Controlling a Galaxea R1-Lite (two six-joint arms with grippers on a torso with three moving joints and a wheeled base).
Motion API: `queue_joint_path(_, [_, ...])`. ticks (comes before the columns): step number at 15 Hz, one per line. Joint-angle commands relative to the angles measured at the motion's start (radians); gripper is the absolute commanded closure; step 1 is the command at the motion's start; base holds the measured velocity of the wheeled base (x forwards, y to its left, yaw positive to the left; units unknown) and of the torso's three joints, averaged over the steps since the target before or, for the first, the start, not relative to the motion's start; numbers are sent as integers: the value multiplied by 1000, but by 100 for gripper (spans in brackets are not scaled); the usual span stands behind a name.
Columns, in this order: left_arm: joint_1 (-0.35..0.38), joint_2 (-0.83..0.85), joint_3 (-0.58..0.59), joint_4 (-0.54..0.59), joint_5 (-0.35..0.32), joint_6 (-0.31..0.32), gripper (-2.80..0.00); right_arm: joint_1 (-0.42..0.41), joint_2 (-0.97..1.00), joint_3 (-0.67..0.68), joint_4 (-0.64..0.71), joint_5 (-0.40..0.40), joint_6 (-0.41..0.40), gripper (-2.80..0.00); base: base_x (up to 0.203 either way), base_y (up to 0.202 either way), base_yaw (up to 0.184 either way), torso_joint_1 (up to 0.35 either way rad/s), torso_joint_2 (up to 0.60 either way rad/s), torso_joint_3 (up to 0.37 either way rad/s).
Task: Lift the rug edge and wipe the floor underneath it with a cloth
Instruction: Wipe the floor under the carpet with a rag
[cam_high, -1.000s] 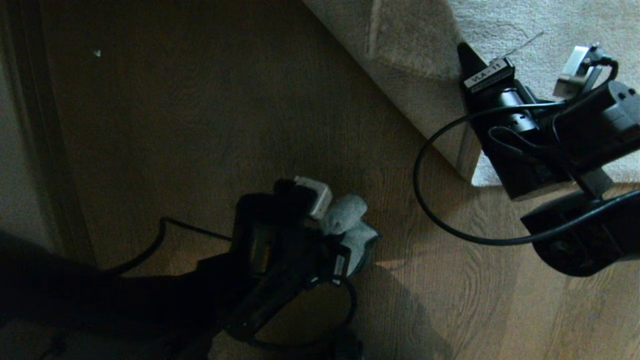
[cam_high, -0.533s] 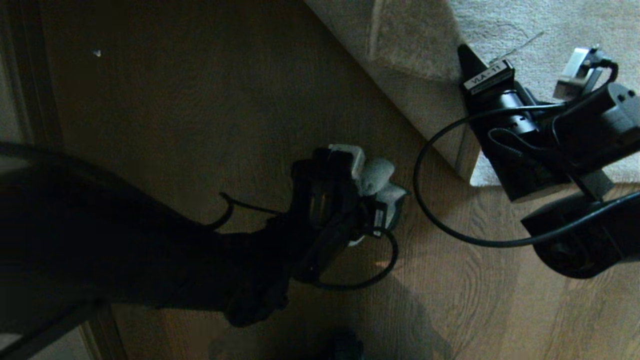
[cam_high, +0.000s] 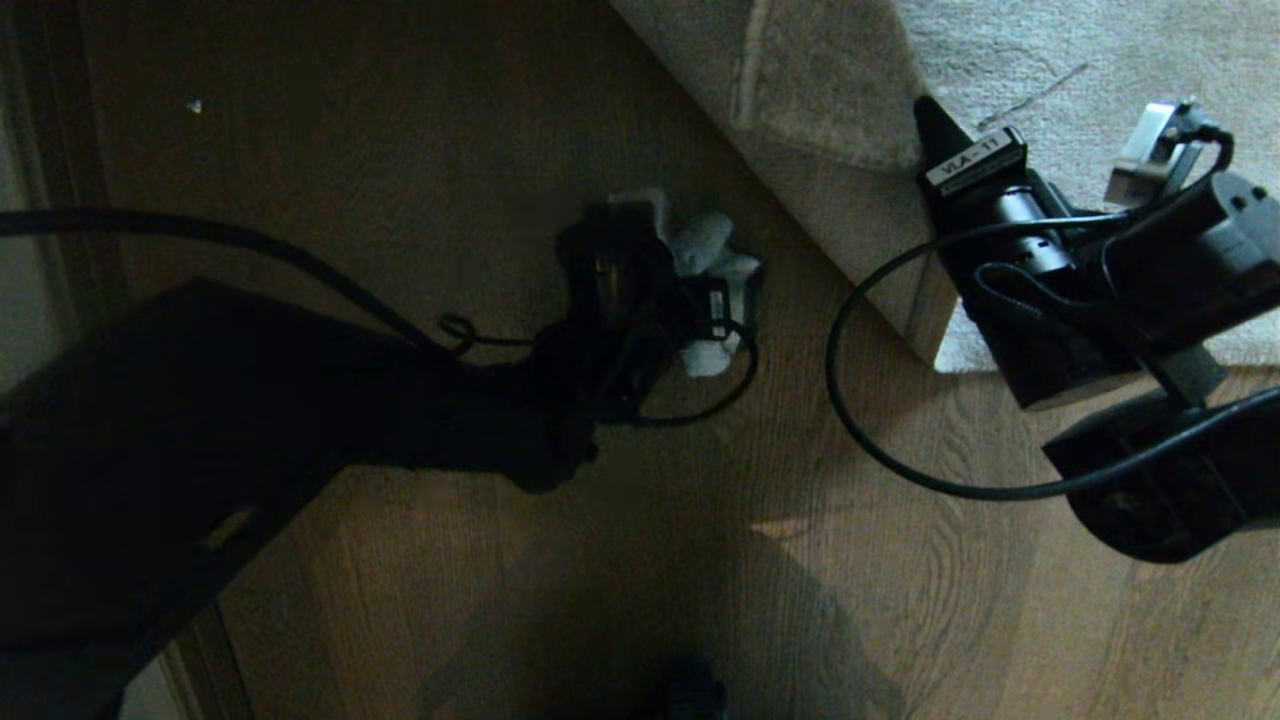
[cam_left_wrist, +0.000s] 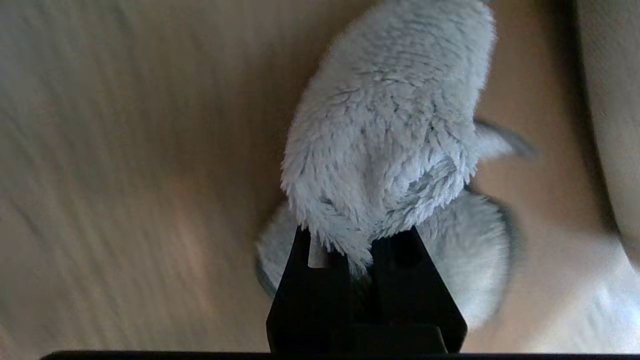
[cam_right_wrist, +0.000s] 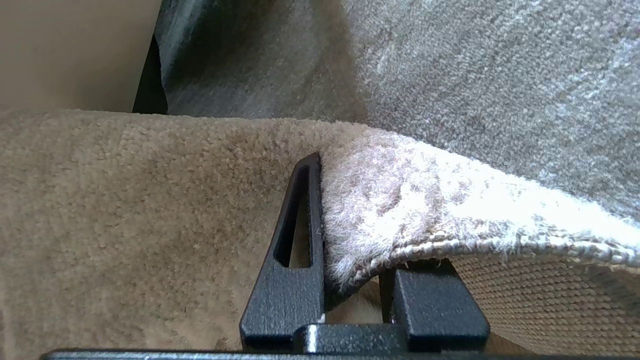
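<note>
So you're holding 2 soft things here and they're going to behave very differently. Your right gripper (cam_right_wrist: 350, 280) is clamping the rug edge (cam_right_wrist: 400, 210) near its corner, at the right side of the head view, 1 finger on the pile and 1 under the woven backing. That rug is looking big and floppy, so you're really only carrying the lifted flap while the rest is dragging flat on the floor (cam_high: 420, 200). It's draping over the jaw rather than staying stiff, and I'd guess a pinch this close to the border could slip out if you're tugging sideways. Grabbing a bit deeper past the stitched hem would be safer.

Your left gripper (cam_left_wrist: 357, 250) is clenched on the cloth (cam_left_wrist: 390, 130), sitting around the upper middle of the head view, just beside the raised rug flap. That rag is fluffy, light and squishy, bunching up ahead of the fingertips, so it's probably smearing more than scrubbing unless you're pressing it flat. The wood planks are looking smooth, so it should be sliding easily.
</note>
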Motion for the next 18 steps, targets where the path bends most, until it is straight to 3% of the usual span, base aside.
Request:
queue_joint_path(1, [81, 37, -98, 9, 5, -1, 0, 0, 4, 12, -46, -5, 3, 0, 0, 0, 0, 0, 0, 0])
queue_joint_path(6, [205, 8, -186, 54, 3, -3, 0, 0, 3, 12, -46, -5, 5, 0, 0, 0, 0, 0, 0, 0])
queue_joint_path(12, [326, -88, -179, 79, 2, -11, 0, 0, 3, 13, -46, -3, 5, 0, 0, 0, 0, 0, 0, 0])
queue_joint_path(15, [384, -161, -129, 99, 1, -24, 0, 0, 0, 13, -46, -3, 5, 0, 0, 0, 0, 0, 0, 0])
queue_joint_path(18, [426, -262, 2, 97, -3, -26, 0, 0, -7, 21, -46, -3, 5, 0, 0, 0, 0, 0, 0, 0])
